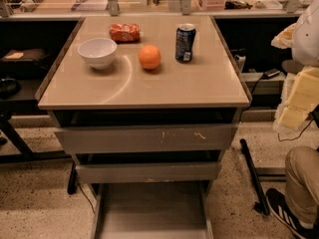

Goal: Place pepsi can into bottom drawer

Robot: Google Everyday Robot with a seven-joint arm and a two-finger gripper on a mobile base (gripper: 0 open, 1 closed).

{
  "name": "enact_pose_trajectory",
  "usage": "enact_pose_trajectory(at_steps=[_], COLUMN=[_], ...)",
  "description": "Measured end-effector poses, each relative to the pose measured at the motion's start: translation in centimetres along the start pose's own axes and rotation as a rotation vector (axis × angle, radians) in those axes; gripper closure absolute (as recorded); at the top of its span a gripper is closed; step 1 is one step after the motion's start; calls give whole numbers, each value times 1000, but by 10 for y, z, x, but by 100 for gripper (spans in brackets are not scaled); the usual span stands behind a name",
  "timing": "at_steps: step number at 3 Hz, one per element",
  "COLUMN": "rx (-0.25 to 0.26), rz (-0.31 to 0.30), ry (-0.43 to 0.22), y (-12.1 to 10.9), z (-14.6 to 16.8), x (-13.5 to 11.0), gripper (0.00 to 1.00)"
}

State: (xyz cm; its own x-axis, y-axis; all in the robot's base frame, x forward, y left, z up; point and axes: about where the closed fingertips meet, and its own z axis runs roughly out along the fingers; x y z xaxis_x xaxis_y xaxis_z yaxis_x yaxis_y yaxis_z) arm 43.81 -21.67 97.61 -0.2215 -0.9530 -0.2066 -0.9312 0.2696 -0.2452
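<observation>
On the surface (199, 88) a white bowl (97, 52) stands left of an orange (149, 57), with a red snack bag (124, 32) behind them. At the right edge, a seated person's knee (302, 178) and striped shoe (287, 213) show.

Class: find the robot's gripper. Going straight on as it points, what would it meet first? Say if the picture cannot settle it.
It cannot be settled: the gripper is not in view, so its heading is unknown. The pepsi can stands untouched on the tabletop; the bottom drawer lies open below.
</observation>
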Motion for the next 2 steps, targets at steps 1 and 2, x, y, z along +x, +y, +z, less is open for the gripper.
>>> enact_pose_trajectory(at_steps=[1, 2], rx=[0, 11], rz=[0, 6], ry=[0, -36], y=[0, -14], z=[0, 12], x=[0, -3], gripper=[0, 0])
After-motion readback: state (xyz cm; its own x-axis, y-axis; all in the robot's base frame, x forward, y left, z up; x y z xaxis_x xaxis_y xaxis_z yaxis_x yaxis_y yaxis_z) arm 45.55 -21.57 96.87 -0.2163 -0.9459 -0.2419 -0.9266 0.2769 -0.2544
